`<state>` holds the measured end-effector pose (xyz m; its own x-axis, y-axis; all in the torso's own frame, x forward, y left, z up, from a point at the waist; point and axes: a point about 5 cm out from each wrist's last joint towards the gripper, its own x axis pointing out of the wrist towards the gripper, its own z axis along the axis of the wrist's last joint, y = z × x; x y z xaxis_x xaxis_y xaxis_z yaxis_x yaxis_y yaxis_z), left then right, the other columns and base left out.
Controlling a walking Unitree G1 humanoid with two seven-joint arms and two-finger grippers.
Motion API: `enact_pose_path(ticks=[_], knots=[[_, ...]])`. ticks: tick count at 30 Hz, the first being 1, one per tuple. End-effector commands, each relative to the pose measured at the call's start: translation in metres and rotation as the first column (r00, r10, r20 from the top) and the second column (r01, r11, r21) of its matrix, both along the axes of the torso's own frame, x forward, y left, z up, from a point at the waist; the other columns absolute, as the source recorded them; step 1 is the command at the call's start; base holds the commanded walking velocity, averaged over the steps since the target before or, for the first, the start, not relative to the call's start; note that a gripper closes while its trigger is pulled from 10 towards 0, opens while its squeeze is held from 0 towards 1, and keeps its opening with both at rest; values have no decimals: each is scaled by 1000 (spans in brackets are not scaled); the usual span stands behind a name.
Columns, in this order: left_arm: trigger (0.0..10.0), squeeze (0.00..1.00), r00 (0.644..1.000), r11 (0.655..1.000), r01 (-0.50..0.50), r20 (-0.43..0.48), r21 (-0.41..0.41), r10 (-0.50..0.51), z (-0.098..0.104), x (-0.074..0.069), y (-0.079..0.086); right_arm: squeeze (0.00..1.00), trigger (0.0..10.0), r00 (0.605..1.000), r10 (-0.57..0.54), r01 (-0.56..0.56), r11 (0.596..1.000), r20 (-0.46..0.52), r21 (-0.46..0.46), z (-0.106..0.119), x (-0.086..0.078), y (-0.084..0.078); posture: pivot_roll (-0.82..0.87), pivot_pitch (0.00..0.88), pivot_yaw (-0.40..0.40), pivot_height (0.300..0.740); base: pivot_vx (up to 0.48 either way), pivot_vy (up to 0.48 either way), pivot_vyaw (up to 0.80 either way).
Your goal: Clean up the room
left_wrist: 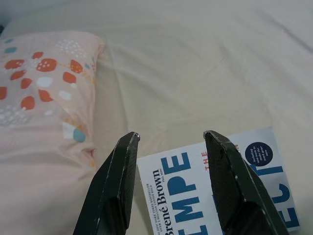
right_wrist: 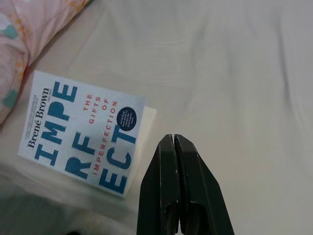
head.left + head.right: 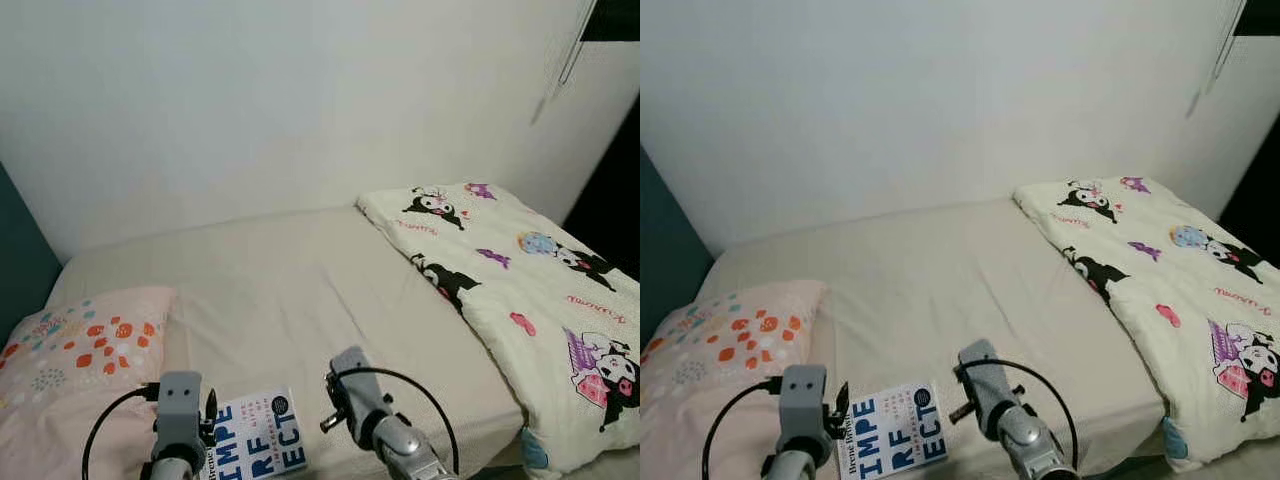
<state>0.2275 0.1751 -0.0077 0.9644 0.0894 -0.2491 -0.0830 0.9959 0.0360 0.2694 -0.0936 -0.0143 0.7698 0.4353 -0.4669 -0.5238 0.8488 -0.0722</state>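
Left end effector [image 1: 168, 142] hangs just above the near edge of the bed with its two black fingers [image 1: 113, 186] spread apart, holding nothing; the book [image 1: 220, 188] lies below and between them. Right end effector [image 2: 175, 142] has its fingers pressed together and empty, just beside the book's right edge.

Cream sheet covers the bed [image 3: 290, 290], which stands against a plain white wall [image 3: 280, 100]. A pink pillow [image 3: 75, 355] with orange and blue spots lies at the left, near the book's top edge. A white quilt [image 3: 520, 300] printed with cartoon figures is folded at the right.

The book lies flat, cover up, at the near edge between the two arms, its long axis running roughly left to right.
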Motion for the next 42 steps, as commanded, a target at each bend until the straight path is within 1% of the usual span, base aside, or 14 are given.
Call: enact_pose_path(ticks=[1, 3, 4, 6, 9, 15, 21, 25, 29, 42], knots=[[10000, 0, 1000, 1000, 4, -12, 9, -4, -3, -2, 1, 0, 10000, 1000, 5, -5, 1000, -8, -8, -1, 0, 0, 13, 0, -57, 732, 0, 0, 0], [10000, 0, 1000, 1000, 4, -12, 9, -4, -3, -2, 1, 0, 10000, 1000, 5, -5, 1000, -8, -8, -1, 0, 0, 13, 0, -57, 732, 0, 0, 0], [10000, 0, 1000, 1000, 6, -22, 11, -6, -5, -3, 2, 0, 10000, 1000, 8, -9, 1000, -29, -27, -4, -2, 0, 13, 0, -57, 732, 0, 0, 0], [10000, 0, 998, 1000, 10, -56, 14, -9, -10, -4, 1, 0, 10000, 997, -52, 47, 995, -53, -90, -9, -2, -10, 18, 0, -56, 732, 0, 0, 0], [10000, 0, 998, 1000, 15, -66, 13, -14, -12, -5, 0, 0, 10000, 996, -72, 66, 992, -53, -111, -10, -2, -13, 18, 0, -53, 732, 0, 0, 0], [10000, 0, 998, 1000, 18, -61, 9, -17, -13, -8, -1, 0, 10000, 996, -73, 67, 992, -51, -110, -11, -4, -12, 18, 0, -52, 732, 0, 0, 0], [10000, 0, 998, 1000, 17, -56, 6, -16, -14, -7, -1, 0, 10000, 996, -73, 67, 991, -54, -118, -12, -5, -13, 19, 0, -55, 732, 0, 0, 0], [10000, 0, 999, 1000, 11, -42, -13, -12, -11, -4, -3, 0, 10000, 996, -78, 71, 991, -54, -111, -12, -4, -14, 20, 0, -59, 732, 0, 0, 0], [10000, 0, 999, 1000, 7, -33, -16, -8, -9, -3, -3, 0, 10000, 996, -75, 69, 992, -53, -108, -11, -4, -13, 19, 0, -59, 732, 0, 0, 0], [10000, 0, 1000, 1000, -6, -30, -17, 6, -8, -2, -2, 0, 10000, 996, -70, 64, 993, -57, -103, -11, -4, -11, 20, 0, -58, 732, 0, -436, 0]])
